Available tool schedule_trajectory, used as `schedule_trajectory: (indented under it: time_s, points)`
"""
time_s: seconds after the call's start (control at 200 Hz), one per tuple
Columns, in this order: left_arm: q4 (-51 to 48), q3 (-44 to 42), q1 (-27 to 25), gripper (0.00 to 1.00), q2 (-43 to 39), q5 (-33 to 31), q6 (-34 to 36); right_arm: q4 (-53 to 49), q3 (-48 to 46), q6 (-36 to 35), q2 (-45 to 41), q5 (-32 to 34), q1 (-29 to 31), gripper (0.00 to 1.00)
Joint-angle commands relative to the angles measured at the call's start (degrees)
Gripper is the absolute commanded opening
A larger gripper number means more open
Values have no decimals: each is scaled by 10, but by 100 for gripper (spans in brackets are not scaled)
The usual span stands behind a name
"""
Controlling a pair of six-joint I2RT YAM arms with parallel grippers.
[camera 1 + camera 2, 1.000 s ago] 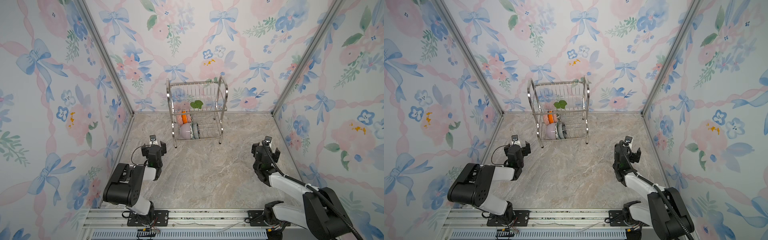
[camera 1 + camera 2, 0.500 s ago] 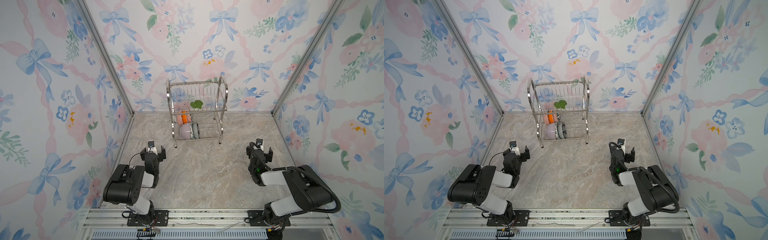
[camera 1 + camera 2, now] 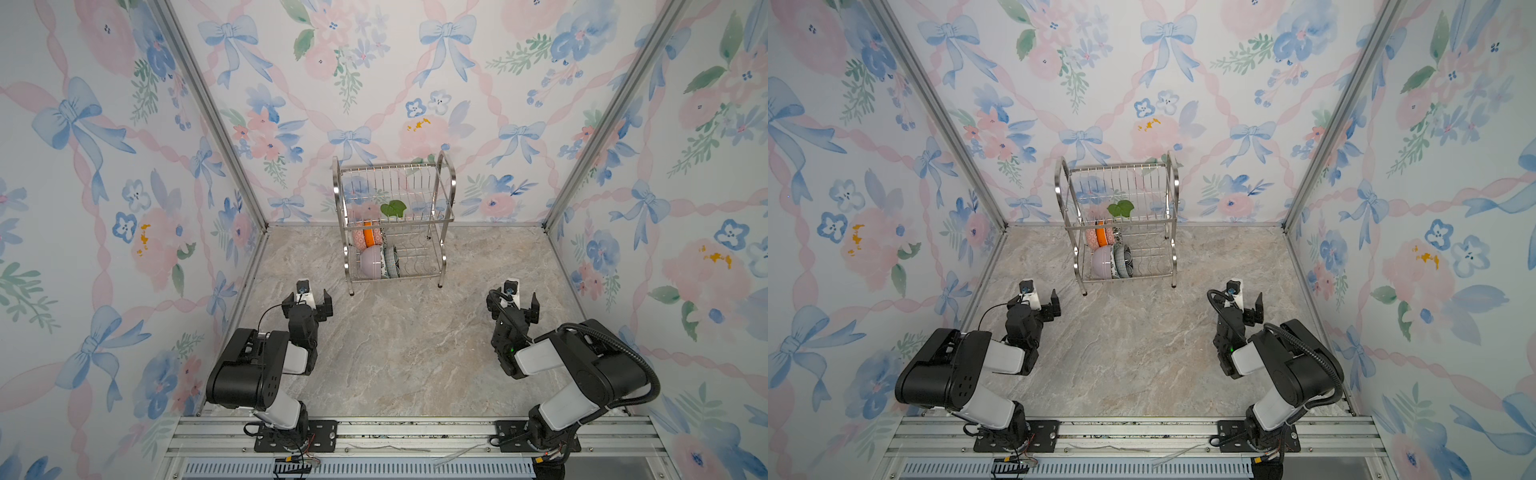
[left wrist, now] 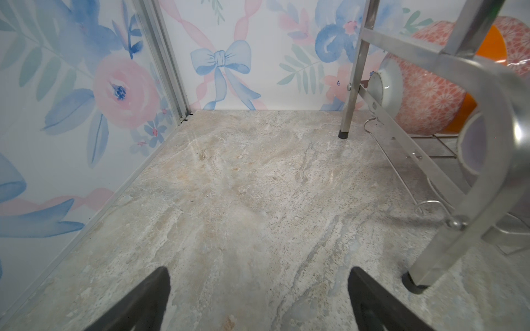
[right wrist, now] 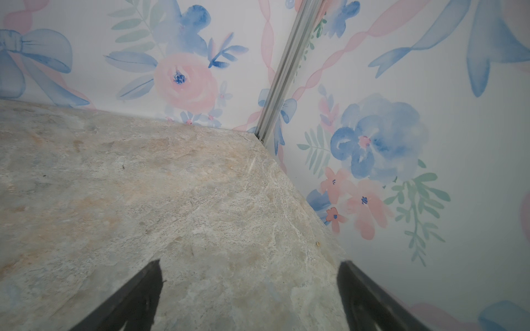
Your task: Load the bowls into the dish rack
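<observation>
Bowls point(image 3: 371, 261), small round ceramic, stand on edge in shiny two-tier steel wire dish rack point(image 3: 386, 167), frame centre, slots propping them | my left gripper point(image 3: 308, 302), right gripper point(image 3: 513, 305): jaws apart, empty; loading looks done.

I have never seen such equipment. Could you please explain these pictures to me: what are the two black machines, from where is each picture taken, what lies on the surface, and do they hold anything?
These are two robot arms working at a marbled tabletop inside flowery walls. Two pictures come from a camera pair above and show nearly the same whole scene. The other two come from a small camera on each arm's wrist, looking at the tabletop ahead. At the back stands a steel dish rack with several bowls standing on edge in it. I see no bowl lying loose on the tabletop. The left gripper and the right gripper are both open and hold nothing.
</observation>
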Motion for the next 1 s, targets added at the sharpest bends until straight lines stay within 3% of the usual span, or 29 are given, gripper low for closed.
schedule_trajectory:
  time_s: [0.0,0.265,0.545,0.715,0.84,0.995]
  points:
    - [11,5,5,98,-2,9,8,37,-4,13,-4,7,-9,97]
    - [9,5,7,98,-2,11,7,-181,38,129,-81,-61,-88,97]
    - [9,6,8,98,-1,13,6,-356,128,176,-67,-110,-132,96]
    - [9,6,8,98,-1,14,6,-292,85,159,-82,-147,-132,97]
    - [9,6,8,98,-1,14,6,-150,5,133,-92,-216,-130,97]
    - [9,6,8,98,-1,15,6,5,-53,123,-52,-253,-133,97]
